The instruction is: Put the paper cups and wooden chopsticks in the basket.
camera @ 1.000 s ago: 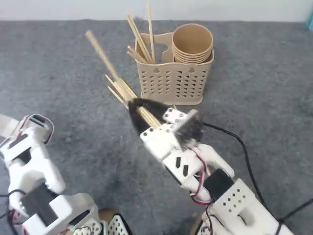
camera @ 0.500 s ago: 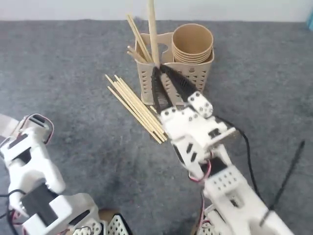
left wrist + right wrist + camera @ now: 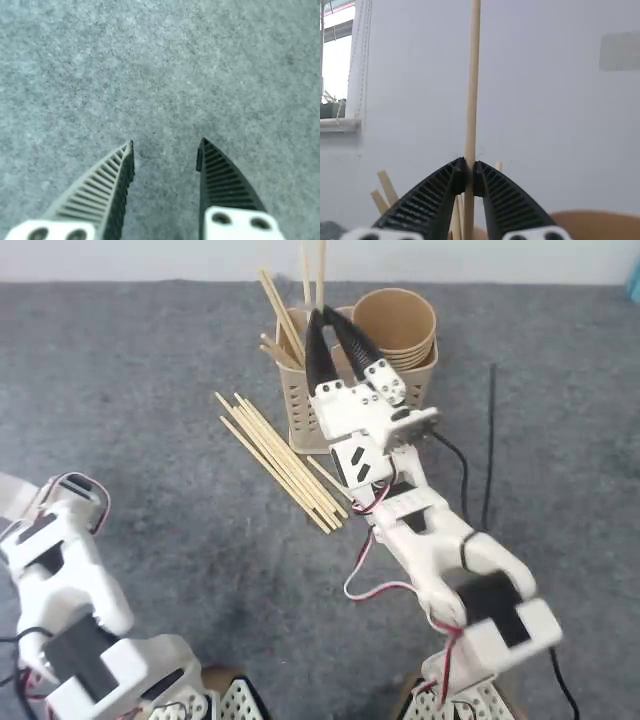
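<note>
While your right tool [image 3: 469, 164] clamps one chopstick [image 3: 473, 75] upright, long axis vertical, over the basket [image 3: 300, 412] | your left tool [image 3: 165, 152] gapes open.

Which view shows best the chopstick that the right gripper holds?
The right wrist view: the chopstick is close, pinched between the right gripper's jaws. The high view shows its top above the basket; the left wrist view faces the carpet.

The grey cloth surface [image 3: 120, 380] looks rough; the beige perforated plastic basket [image 3: 297, 412], pale wooden chopsticks [image 3: 280, 460] and brown paper cups [image 3: 400, 325] look matt.
</note>
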`<move>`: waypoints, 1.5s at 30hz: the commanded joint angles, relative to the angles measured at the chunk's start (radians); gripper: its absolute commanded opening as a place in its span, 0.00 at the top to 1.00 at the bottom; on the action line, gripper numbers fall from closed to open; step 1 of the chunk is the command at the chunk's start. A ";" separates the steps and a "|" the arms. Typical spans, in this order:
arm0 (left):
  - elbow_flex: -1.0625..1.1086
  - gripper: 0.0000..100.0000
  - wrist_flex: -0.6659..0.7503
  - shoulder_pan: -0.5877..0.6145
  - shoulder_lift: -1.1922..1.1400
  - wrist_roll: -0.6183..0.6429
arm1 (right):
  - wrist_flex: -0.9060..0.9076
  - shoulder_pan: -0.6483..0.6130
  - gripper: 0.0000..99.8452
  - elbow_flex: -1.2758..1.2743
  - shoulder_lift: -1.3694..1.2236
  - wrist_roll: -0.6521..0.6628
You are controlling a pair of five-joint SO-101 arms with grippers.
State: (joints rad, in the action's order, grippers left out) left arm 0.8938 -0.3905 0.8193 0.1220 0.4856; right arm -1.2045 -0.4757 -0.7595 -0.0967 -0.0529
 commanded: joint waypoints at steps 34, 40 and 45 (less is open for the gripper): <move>-0.054 0.81 -0.104 -0.103 0.018 -0.083 | 1.933 0.018 0.89 -0.822 1.885 -0.018; -0.033 0.81 -0.219 -0.241 0.127 -0.084 | 2.041 0.041 0.89 -0.816 1.693 -0.020; -0.024 0.81 -0.319 -0.506 0.235 -0.081 | 2.106 0.019 0.90 -0.822 1.643 -0.020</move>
State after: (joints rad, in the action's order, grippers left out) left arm 0.8830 -0.6437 0.5140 0.2432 0.4089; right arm 0.8516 -0.4434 -1.6172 1.5850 -0.0637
